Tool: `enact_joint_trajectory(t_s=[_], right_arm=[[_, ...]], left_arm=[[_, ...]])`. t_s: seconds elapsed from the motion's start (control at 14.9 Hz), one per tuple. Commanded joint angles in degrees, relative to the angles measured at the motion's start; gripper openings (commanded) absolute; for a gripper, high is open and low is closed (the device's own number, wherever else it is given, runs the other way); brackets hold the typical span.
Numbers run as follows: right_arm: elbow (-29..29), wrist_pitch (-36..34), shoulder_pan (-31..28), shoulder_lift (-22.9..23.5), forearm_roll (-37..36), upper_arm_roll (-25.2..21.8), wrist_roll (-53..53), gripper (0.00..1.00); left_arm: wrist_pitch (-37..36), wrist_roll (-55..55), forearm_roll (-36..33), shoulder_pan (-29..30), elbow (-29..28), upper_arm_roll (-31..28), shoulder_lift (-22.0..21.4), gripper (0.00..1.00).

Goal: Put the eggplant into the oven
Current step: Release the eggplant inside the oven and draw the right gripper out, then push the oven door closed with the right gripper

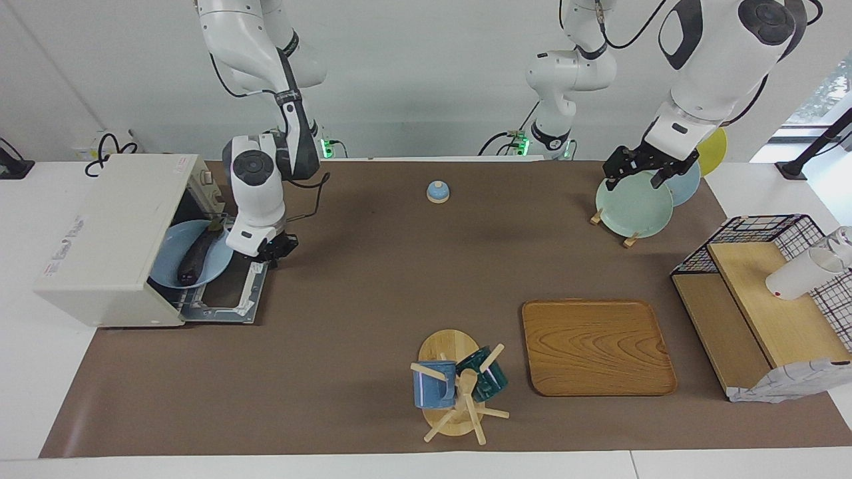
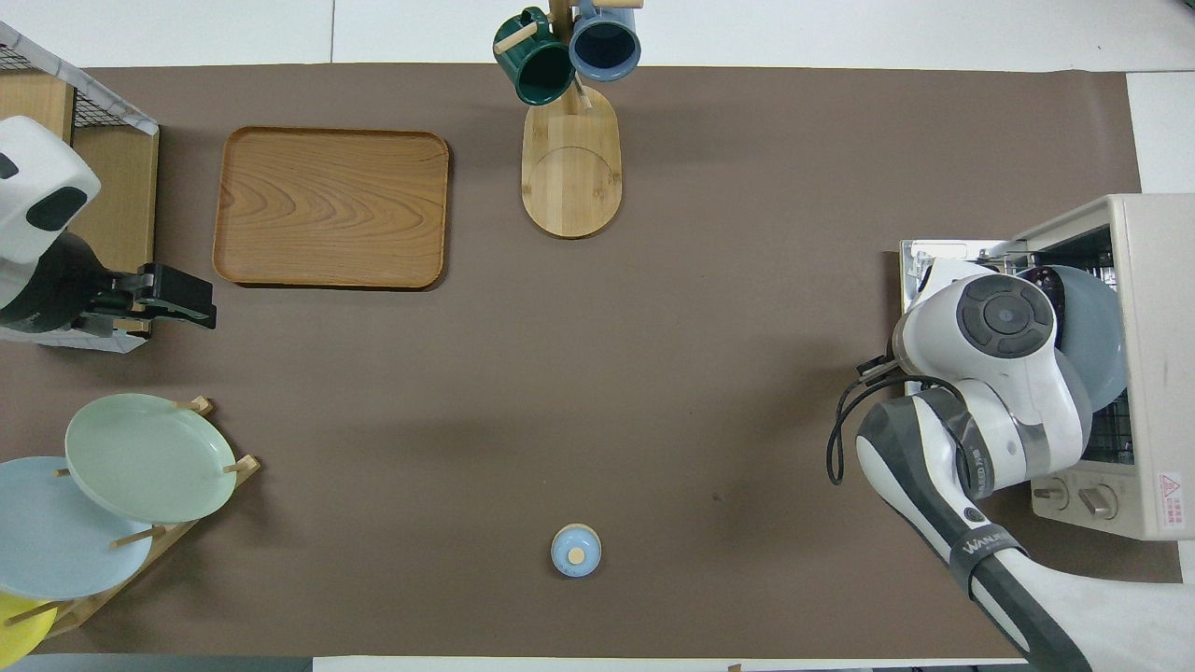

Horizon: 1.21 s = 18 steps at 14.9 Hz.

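The dark purple eggplant (image 1: 196,256) lies on a blue plate (image 1: 170,263) that sits in the mouth of the cream-white oven (image 1: 113,233), at the right arm's end of the table. The oven door (image 1: 226,296) is folded down flat. My right gripper (image 1: 274,251) is shut and holds nothing, low over the door's edge, just beside the plate. In the overhead view the right arm's wrist covers this gripper; only a tip of the eggplant (image 2: 1050,285) and part of the plate (image 2: 1102,336) show. My left gripper (image 1: 639,171) waits open high between the plate rack and the wooden tray.
A pale green plate (image 1: 632,206) stands in the rack beside the left gripper. A small blue bell (image 1: 437,191) sits close to the robots. A wooden tray (image 1: 596,346), a mug tree (image 1: 459,386) and a wire-mesh wooden rack (image 1: 765,299) with a white cup (image 1: 799,273) stand farther out.
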State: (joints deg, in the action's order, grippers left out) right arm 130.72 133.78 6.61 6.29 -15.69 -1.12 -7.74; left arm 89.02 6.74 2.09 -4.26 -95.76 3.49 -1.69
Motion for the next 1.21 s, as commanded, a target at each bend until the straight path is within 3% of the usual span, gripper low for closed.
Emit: enact_joint_trajectory(t_s=[0.0,0.2,0.87,1.0,1.14], right_arm=[[-5.37,-5.16,-0.98,-0.13,-3.21,-0.46,-5.07,0.0],[-11.18,-13.7,-2.47,-1.27,-3.12,-0.55,-13.42,0.0],[-14.35,-24.6,-10.38,-8.04,-2.42,-0.73,-24.95,0.0],[-18.2,-30.29,-11.09,-8.74,-1.63,-0.73,-26.62,0.0],[-24.6,-36.45,-10.83,-9.27,4.23,-0.64,-26.53,0.0]], left_arm=[[-0.6,-0.06,-0.42,0.66,-0.75,0.55,-0.94,1.0],[-0.6,-0.06,-0.42,0.66,-0.75,0.55,-0.94,1.0],[-0.69,-0.06,-0.42,0.66,-0.75,0.55,-0.94,1.0],[-0.6,-0.06,-0.42,0.66,-0.75,0.55,-0.94,1.0],[-0.6,-0.06,-0.42,0.66,-0.75,0.55,-0.94,1.0]])
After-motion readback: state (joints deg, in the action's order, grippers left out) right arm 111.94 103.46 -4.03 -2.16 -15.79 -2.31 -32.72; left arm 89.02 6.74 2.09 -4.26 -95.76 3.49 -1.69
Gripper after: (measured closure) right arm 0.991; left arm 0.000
